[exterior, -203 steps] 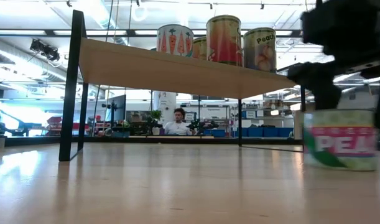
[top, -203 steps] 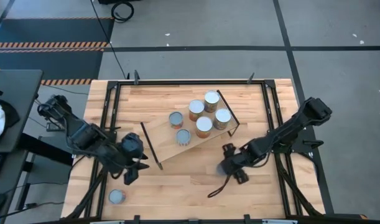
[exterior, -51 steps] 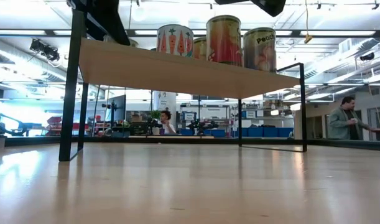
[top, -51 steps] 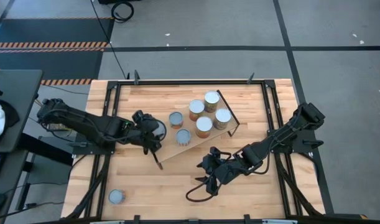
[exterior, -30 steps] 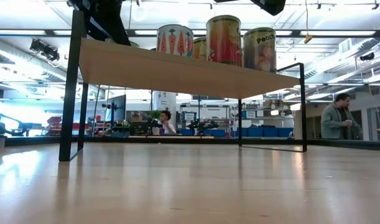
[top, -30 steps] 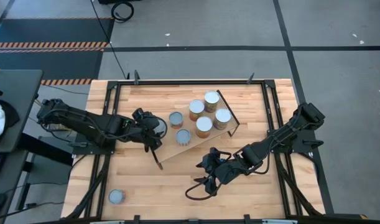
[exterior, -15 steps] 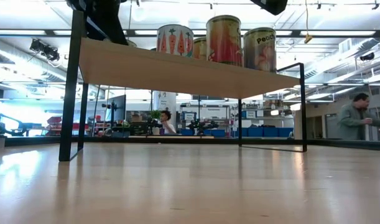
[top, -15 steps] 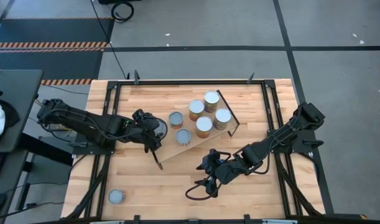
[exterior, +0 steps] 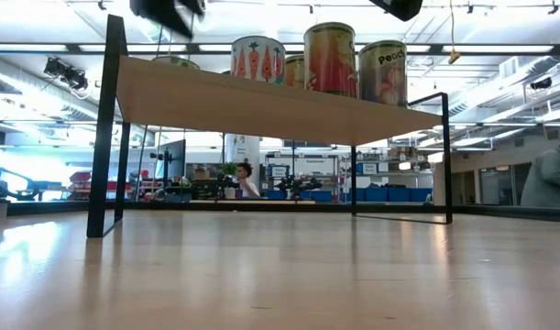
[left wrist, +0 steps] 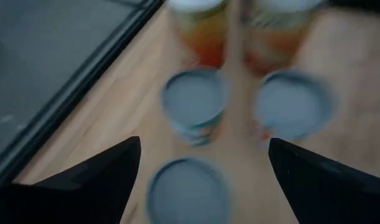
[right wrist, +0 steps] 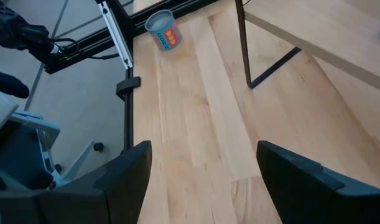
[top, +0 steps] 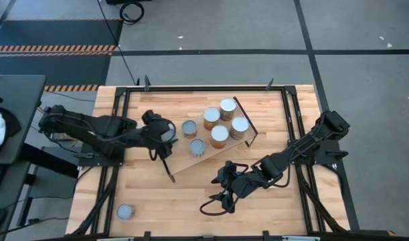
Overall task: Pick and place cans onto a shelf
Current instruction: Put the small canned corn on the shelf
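While its fingers (left wrist: 84, 183) spread wide and empty, the left gripper (top: 162, 137) hovers over the shelf's (top: 217, 152) end. Right gripper (top: 225, 189), spread too, waits above bare table (top: 184, 194). Six cans (top: 219, 136) stand on the light-wood plank; high and right wrist views show one can (top: 126, 211) near the table's front-left corner.

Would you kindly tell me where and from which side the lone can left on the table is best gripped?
Grip the lone can across its round side wall, coming straight down from above. It stands upright with its flat lid up, apart from the shelf, with bare table around it for the fingers.
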`<state>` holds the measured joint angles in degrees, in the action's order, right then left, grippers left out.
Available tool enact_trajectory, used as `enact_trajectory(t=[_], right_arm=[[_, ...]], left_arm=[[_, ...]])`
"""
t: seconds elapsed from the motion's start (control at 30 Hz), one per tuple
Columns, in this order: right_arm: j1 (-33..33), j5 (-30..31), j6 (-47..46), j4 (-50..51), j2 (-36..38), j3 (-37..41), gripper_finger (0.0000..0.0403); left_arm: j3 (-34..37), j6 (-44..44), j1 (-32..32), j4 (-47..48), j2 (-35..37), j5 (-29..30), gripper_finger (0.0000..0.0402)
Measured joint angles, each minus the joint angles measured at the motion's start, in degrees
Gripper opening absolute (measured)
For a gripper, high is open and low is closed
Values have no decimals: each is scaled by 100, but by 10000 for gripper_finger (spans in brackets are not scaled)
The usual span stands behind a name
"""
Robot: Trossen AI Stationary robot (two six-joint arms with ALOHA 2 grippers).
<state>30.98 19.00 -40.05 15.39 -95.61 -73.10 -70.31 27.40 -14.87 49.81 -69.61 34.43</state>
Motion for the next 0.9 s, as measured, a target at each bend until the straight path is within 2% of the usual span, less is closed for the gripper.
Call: enact_trajectory(t=[0.1, 0.23, 0.4, 0.53, 0.67, 0.8, 0.9], right_arm=[[-7, -19, 17, -28, 0, 0, 297], [-44, -218, 118, -30, 0, 0, 297], [-80, -84, 447, -26, 0, 0, 297], [-157, 265, 639, -49, 0, 0, 297], [-273, 386, 624, -259, 0, 0, 302], [-326, 394, 881, -335, 0, -1, 317], [-326, 394, 724, -445, 0, 0, 330]], left_arm=[[-506, -80, -252, 6, 5, -511, 361], [-971, -6, -982, -12, 11, -1484, 360], [-1036, 1141, -2349, 350, 4, -2245, 351], [-638, 2554, -3400, 516, -53, -2344, 349], [-28, 3986, -3849, 534, -50, -2467, 348], [669, 5043, -3963, 529, -52, -3243, 348], [1124, 5940, -4062, 466, -52, -4035, 348]])
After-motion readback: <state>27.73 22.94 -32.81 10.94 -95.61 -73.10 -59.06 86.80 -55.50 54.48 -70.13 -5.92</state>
